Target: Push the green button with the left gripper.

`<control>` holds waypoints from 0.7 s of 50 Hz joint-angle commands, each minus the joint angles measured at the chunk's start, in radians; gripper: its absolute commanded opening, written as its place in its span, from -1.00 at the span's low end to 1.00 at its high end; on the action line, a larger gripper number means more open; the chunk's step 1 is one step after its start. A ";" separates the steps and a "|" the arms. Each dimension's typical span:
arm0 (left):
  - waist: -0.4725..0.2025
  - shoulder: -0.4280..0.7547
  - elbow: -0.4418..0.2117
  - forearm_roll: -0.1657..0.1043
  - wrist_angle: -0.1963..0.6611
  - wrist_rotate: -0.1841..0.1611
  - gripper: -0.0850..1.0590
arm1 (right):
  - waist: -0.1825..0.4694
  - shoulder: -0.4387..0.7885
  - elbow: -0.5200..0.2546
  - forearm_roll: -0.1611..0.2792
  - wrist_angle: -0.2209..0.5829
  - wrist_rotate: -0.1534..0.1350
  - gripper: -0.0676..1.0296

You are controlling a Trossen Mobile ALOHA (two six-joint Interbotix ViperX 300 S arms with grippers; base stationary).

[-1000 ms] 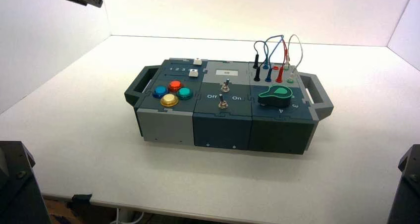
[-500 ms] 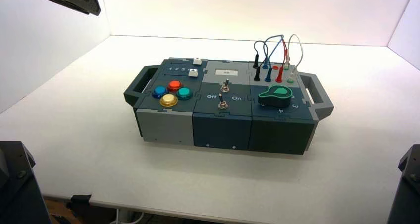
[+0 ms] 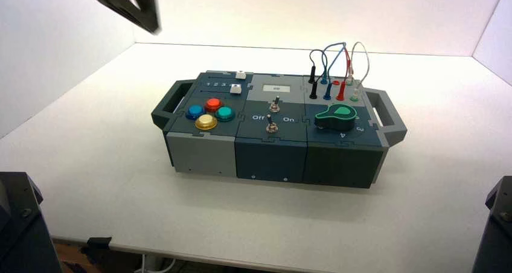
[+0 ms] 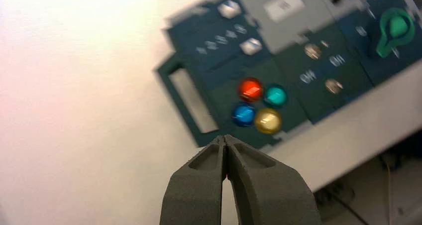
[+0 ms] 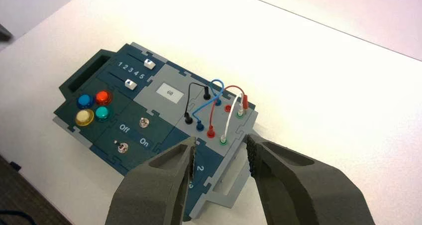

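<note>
Black tapered left gripper point(image 4: 224, 138), fingers together and empty, is above the table, well apart from the domed teal-green button point(image 4: 275, 95); press not yet done.

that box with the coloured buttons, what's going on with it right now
The robot's left gripper, its fingers shut, hovers high above the table, off the box's left end. It touches nothing yet; the job is to press the green button, grouped with the red, blue and yellow ones. The right gripper is idle, open, away from the box.
</note>
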 commanded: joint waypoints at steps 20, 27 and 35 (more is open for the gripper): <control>-0.124 0.316 -0.135 -0.005 -0.060 0.052 -0.90 | 0.000 0.000 -0.014 0.003 -0.011 0.003 0.08; -0.133 0.347 -0.158 -0.005 -0.064 0.057 -0.90 | 0.000 -0.005 -0.012 0.003 -0.011 0.003 0.07; -0.143 0.394 -0.172 -0.005 -0.067 0.061 -0.90 | -0.002 -0.005 -0.012 0.003 -0.011 0.003 0.07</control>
